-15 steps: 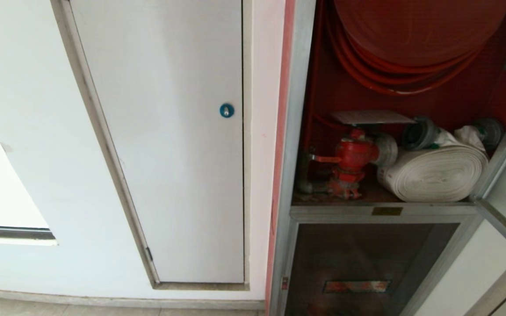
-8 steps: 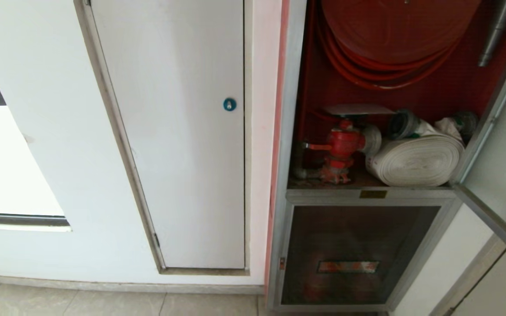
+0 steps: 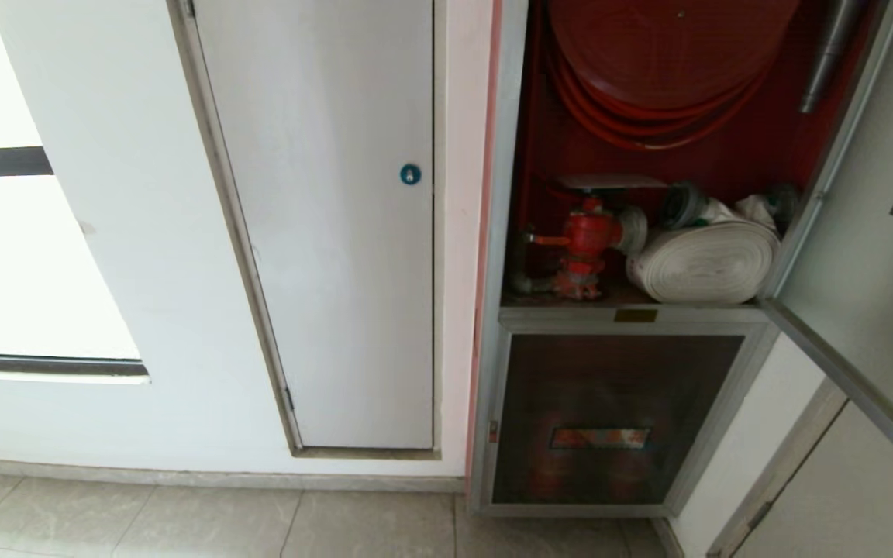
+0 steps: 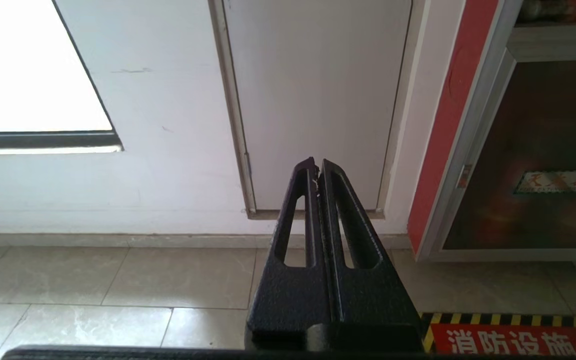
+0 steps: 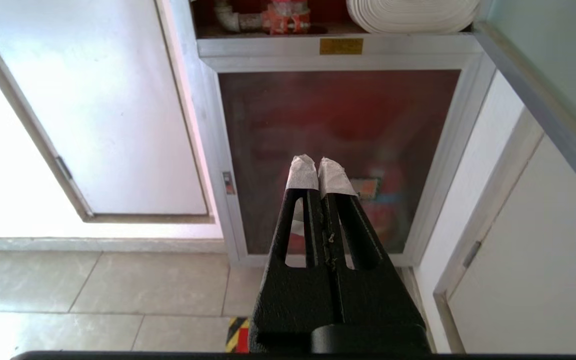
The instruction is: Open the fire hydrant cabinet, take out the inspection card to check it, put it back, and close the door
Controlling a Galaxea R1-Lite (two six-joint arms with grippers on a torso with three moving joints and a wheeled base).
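red walls line the inside of the fire hydrant cabinet point(image 3: 694, 163), which stands open by the white wall. a red hose reel point(image 3: 667, 54) fills the top. under it a red valve point(image 3: 582, 240) sits on the cabinet's shelf, with a white rolled hose point(image 3: 706, 263) just beside it. a flat pale thing that may be the inspection card point(image 3: 609, 182) lies on top of the valve; its print is too small to tell. the door point(image 3: 865, 256) is swung out on the right side, away from the cabinet. below the shelf is a shorter dark glass panel point(image 3: 613, 418) with a small red label point(image 3: 600, 439).

next to the cabinet is a plain white door point(image 3: 330, 232) with a round blue lock point(image 3: 410, 174). grey floor tiles point(image 3: 206, 523) run along the bottom of the wall.

the left gripper point(image 4: 317, 167) is clenched and empty, held low over the floor and pointing at the white door. the right gripper point(image 5: 318, 167) is clenched too, with nothing in it. its fingertips point(image 5: 302, 172) are wrapped in white tape, and it points at the dark glass panel. neither gripper touches the cabinet.
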